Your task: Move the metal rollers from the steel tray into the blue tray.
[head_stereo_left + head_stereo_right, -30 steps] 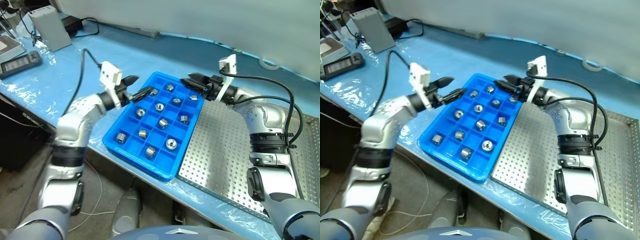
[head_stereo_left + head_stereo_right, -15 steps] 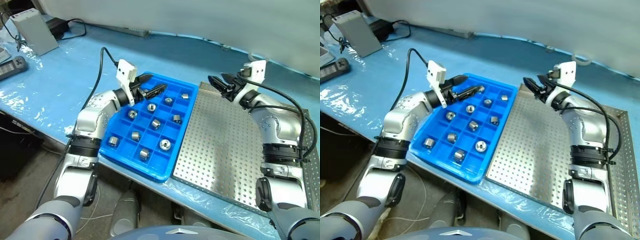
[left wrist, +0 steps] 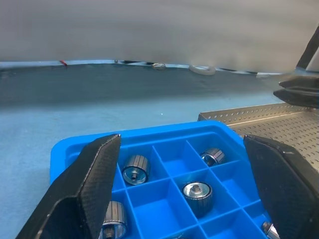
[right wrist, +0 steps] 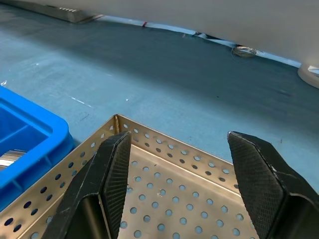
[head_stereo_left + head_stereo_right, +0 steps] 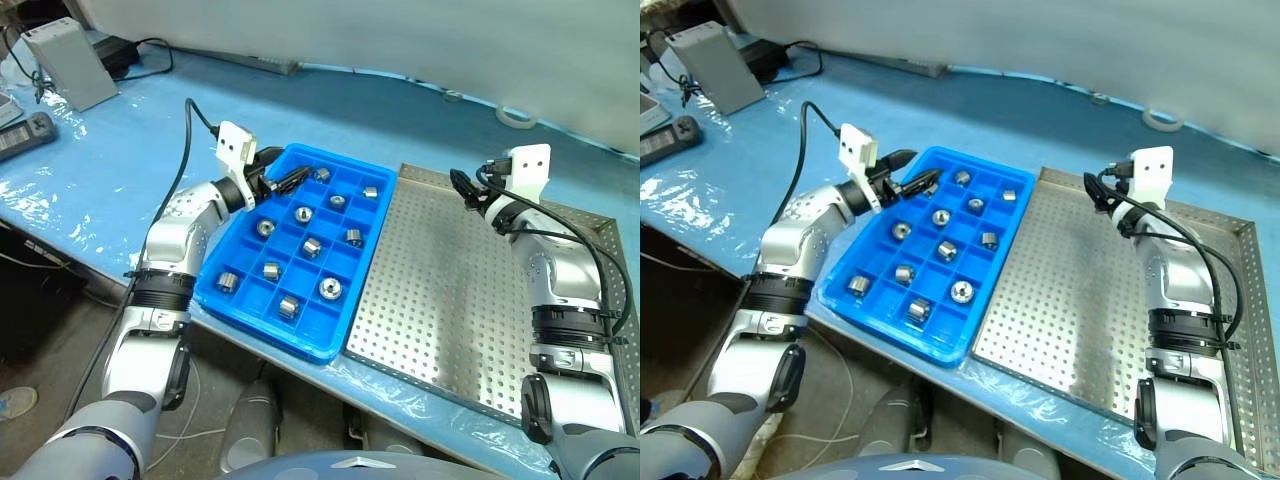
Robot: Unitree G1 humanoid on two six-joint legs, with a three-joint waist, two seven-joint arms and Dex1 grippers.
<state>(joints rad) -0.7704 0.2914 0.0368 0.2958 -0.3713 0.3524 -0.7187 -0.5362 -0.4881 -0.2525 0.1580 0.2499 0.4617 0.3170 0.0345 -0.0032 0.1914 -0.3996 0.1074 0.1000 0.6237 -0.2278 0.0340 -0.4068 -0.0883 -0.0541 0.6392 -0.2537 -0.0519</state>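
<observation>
1. The blue tray (image 5: 300,255) is set near the front edge of the table (image 5: 120,160), its long right side against the left rim of the steel tray (image 5: 450,300).
2. Twelve rollers (image 5: 312,246) can be counted in the blue tray, one to a compartment; several compartments between them are left free.
3. No roller is seen on the perforated floor of the steel tray.
4. The left gripper (image 5: 282,180) is held over the far left corner of the blue tray, fingers spread wide, nothing between them.
5. In the left wrist view the two fingers (image 3: 84,194) are seen wide apart, framing the far corner of the blue tray, with rollers (image 3: 135,168) in the compartments beyond them.
6. The right gripper (image 5: 1102,190) is held above the far left corner of the steel tray, close to its rim.
7. In the right wrist view its fingers (image 4: 107,184) are seen parted and empty, above the tray's perforated corner, with the blue tray's edge to one side.
8. The two grippers are well apart, with the far end of the blue tray between them.
9. Open table lies beyond both trays, up to a grey wall; a tape ring (image 5: 515,115) rests there.
10. A grey box (image 5: 70,62) and a dark cable (image 5: 150,50) are seen at the far left, well away from the trays.
</observation>
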